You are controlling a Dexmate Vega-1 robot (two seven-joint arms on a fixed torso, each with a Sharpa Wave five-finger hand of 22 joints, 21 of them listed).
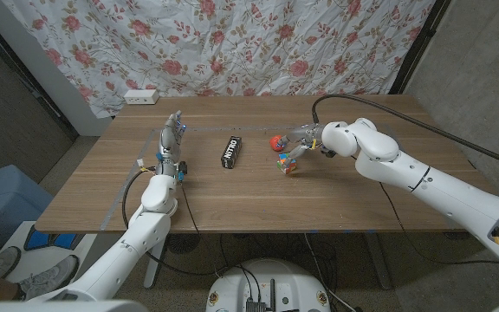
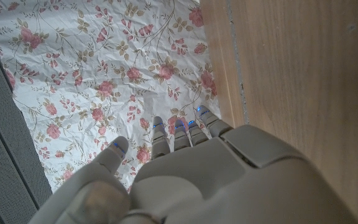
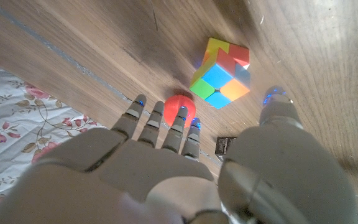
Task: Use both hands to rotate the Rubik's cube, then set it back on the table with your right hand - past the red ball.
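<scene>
Right wrist view | glossy square-tiled Rubik's cube point(image 3: 221, 71) | smooth round red ball point(image 3: 179, 111)

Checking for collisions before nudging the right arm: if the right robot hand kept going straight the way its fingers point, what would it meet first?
Probably the red ball: in the right wrist view the right robot hand has its fingertips right at it. The Rubik's cube sits just beyond, to one side. Depth is unclear, so the fingers may pass above the ball.
</scene>
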